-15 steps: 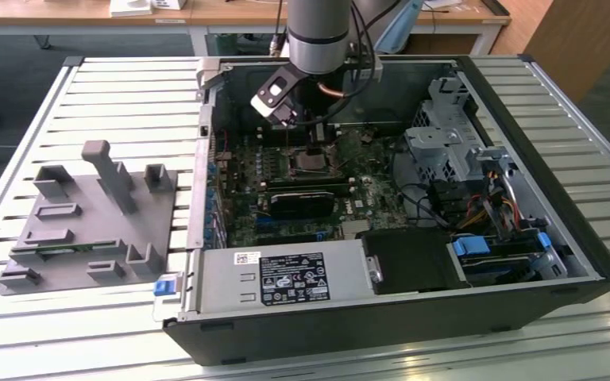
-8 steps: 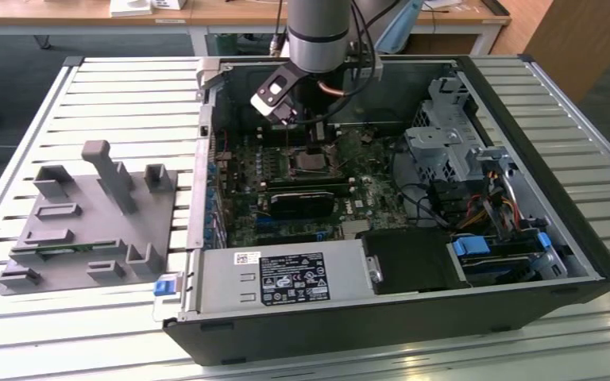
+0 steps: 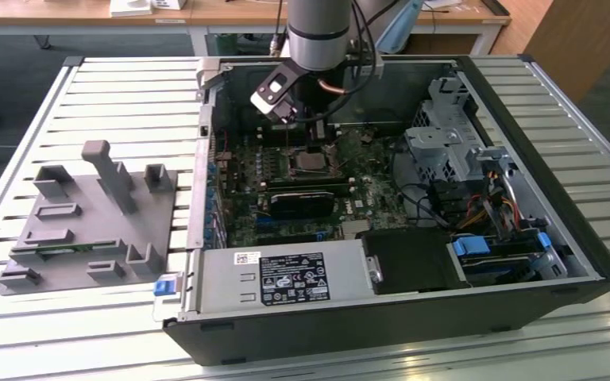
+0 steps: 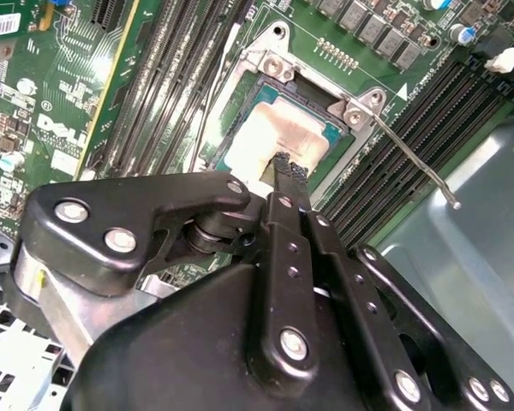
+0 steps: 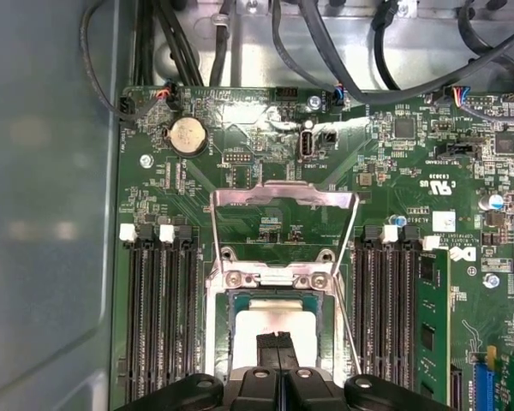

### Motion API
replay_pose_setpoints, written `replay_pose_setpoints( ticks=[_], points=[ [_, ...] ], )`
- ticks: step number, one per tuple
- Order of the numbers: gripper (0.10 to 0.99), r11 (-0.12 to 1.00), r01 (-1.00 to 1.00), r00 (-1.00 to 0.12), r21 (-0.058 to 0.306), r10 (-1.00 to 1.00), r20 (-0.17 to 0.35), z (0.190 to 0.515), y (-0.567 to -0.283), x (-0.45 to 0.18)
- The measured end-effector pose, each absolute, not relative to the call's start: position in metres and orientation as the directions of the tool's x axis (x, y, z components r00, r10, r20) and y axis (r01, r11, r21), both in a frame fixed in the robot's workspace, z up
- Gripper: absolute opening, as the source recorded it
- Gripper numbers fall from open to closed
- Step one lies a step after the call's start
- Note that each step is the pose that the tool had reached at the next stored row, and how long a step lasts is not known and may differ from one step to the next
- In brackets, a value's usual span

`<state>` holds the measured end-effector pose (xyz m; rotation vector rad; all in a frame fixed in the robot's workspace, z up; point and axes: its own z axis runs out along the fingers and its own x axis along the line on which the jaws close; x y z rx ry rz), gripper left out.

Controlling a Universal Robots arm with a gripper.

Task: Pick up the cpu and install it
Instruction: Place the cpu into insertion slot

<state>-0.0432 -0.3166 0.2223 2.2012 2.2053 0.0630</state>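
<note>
Wooden desks [image 3: 231,12] stand at the back of the room, behind a big worktop [image 3: 125,87] of pale metal slats. On it lies an open computer case [image 3: 390,333], with a grey holder [image 3: 83,230] at the exterior view's left. The arm [image 3: 321,32] reaches into the case. The cpu [image 5: 270,315] sits in its socket on the green board [image 5: 385,171]. The claw [image 5: 274,341] is closed tight, its tips right over the cpu.

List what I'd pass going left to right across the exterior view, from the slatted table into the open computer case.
grey parts fixture → cpu lying in its motherboard socket → silver drive cage → blue drive latch
</note>
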Motion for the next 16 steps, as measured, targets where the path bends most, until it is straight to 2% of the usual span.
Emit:
replay_pose_setpoints(
  ticks=[16],
  points=[
    [0.106,0.002,0.999,-0.002,0.046,1.0,0.011,0.2295,-0.3166,-0.0432]
  ],
)
